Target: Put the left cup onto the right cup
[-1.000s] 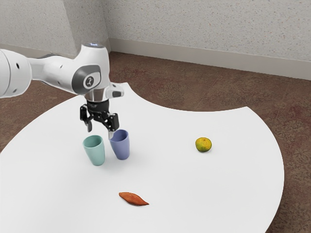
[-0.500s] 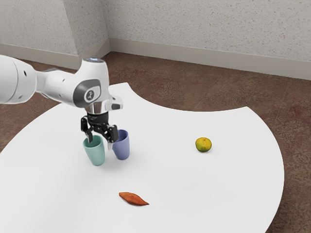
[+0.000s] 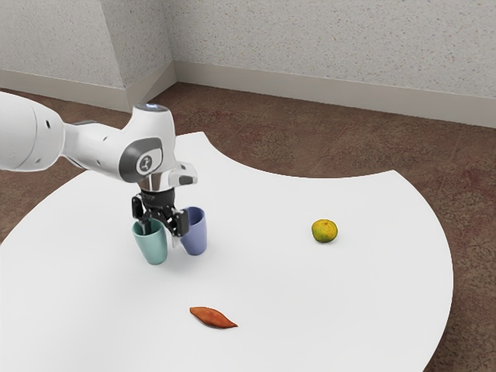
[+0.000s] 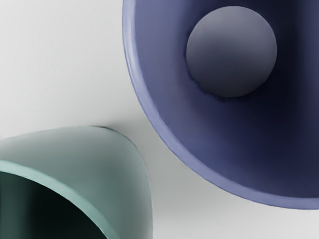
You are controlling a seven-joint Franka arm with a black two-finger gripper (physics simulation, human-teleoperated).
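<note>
Teal cup [image 3: 152,246]: stands upright on the white table [image 3: 325,310], left of centre in the exterior view, mouth up. It is the cup toward the exterior view's left. In the wrist view its rim and outer wall [image 4: 75,169] lie close under the hand.
Blue cup [image 3: 194,231]: stands upright just beside the teal cup, on its side toward the exterior view's right. A narrow strip of table shows between the two in the wrist view. That view looks straight into its mouth [image 4: 224,124], with its round grey bottom visible inside.
Gripper [image 3: 158,225]: black, pointing straight down at the teal cup's rim. Its fingers [image 3: 177,222] are spread wide, one inside the cup's mouth and the other in the gap next to the blue cup. It grips nothing, and whether either finger touches the teal cup cannot be told.
Arm [image 3: 77,143]: white, comes in from the left edge of the exterior view and bends down over the two cups.
Orange fruit [image 3: 325,230]: rests on the table right of centre, well apart from the cups.
Sweet potato [image 3: 213,317]: lies flat near the table's front edge, below the cups in the frame.
Floor [image 3: 310,132]: brown, behind the table's curved far edge.
</note>
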